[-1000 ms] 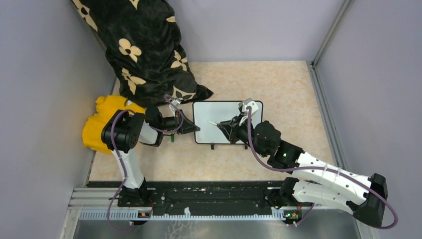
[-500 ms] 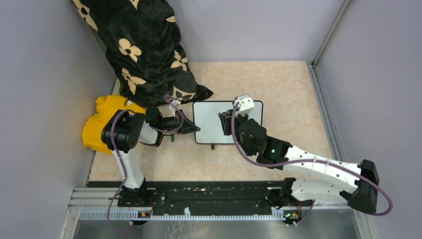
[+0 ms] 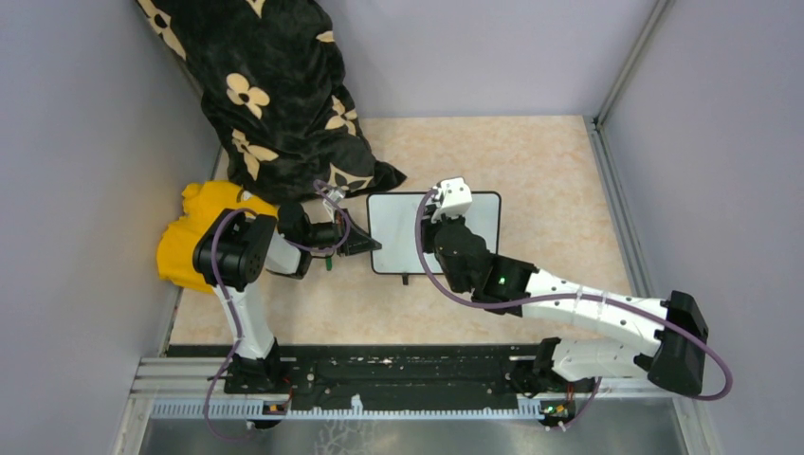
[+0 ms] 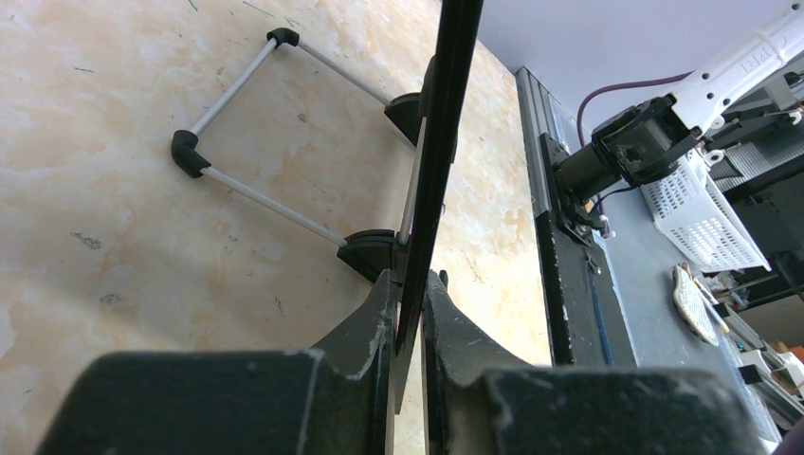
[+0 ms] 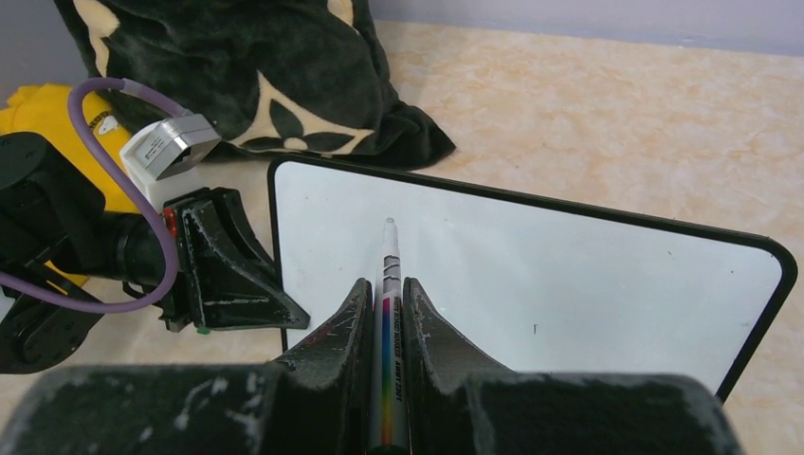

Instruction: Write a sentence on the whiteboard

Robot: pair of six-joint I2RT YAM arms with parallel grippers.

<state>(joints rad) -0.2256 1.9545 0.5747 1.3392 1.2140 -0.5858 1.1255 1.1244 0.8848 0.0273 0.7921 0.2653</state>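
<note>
Board: small glossy white whiteboard with thin black frame [image 5: 588, 275], standing near the middle of the beige mottled tabletop [image 3: 550, 171] | Left gripper [image 4: 410, 284]: fingers clamped on the board's left frame edge | Right gripper [image 5: 384, 289]: pinched on a white marker pen [image 5: 389, 254], tip by the board's upper-left area, contact unclear | Progress: face blank, whole sentence unwritten.

whiteboard [image 5: 569, 275]: white, black frame | marker [image 5: 389, 270]: white, rainbow stripe | cloth [image 3: 275, 95]: black, cream flowers
</note>
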